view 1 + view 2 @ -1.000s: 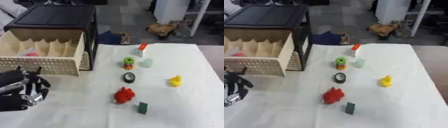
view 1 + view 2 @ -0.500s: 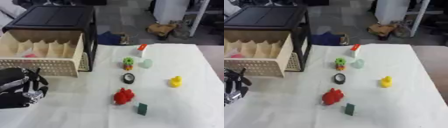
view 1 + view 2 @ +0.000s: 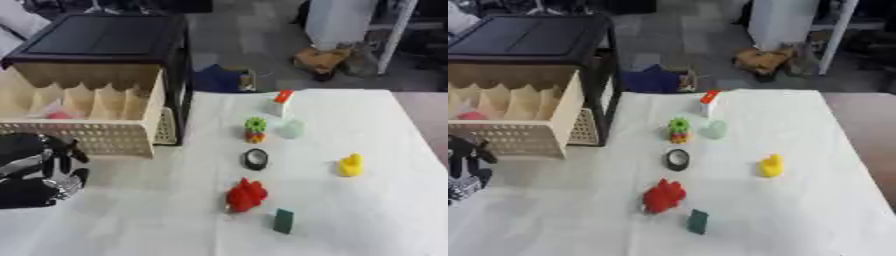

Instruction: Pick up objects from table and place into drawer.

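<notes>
white table (image 3: 367, 220) holds scattered toys; left hand (image 3: 44, 172) by the drawer (image 3: 96, 135), fingers curled, empty.

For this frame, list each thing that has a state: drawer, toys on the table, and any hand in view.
Drawer: pulled open, something pink in one compartment.
Left hand: in front of the drawer, fingers curled, holding nothing.
Red toy: on the table, untouched.
Dark green block: on the table, standing on edge.
Black ring: lying flat.
Yellow duck: upright, apart from the rest.
Green and orange toy: upright.
Right hand: not in view.
</notes>
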{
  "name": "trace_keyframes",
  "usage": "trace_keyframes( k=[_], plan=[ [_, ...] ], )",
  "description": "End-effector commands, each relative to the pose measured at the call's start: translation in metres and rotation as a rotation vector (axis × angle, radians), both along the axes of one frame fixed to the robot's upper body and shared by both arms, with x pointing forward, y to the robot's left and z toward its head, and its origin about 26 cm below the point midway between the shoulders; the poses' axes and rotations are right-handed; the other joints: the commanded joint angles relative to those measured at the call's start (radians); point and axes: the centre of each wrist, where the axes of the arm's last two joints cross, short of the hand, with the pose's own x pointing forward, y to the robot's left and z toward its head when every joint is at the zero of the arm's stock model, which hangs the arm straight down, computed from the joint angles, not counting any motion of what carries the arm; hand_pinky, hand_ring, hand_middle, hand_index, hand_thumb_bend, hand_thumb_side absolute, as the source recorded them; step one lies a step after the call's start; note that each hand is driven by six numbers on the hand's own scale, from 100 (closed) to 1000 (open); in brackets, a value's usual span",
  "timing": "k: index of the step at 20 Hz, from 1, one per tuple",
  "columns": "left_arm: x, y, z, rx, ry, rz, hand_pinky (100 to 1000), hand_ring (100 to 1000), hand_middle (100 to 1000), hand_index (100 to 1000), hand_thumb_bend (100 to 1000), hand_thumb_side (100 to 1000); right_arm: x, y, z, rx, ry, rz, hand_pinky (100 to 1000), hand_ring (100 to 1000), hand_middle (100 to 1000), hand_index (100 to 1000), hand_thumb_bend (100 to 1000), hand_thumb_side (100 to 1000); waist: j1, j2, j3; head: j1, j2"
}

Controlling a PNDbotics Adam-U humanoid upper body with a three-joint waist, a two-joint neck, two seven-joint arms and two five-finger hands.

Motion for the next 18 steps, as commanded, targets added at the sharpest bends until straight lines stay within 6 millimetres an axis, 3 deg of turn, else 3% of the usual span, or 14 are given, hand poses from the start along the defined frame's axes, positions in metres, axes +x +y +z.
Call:
trace_keyframes(
  k=[1,18],
  plan=[
    [0.002,0.003,0.010,0.021,-0.043,0.013,382,658,672,887,100,1000,-0.001,0.001,0.008,-0.018,-0.020,0.007,643,651,630,860,100,880,0.000,-0.011,-0.002,0.003,-0.016],
    [0.017,0.002,0.011,0.014,-0.097,0.033,378,721,748,922,100,1000,-0.001,0.001,0.008,-0.012,-0.023,0.003,644,649,624,860,100,879,-0.003,-0.002,-0.011,0.013,-0.033]
  ],
)
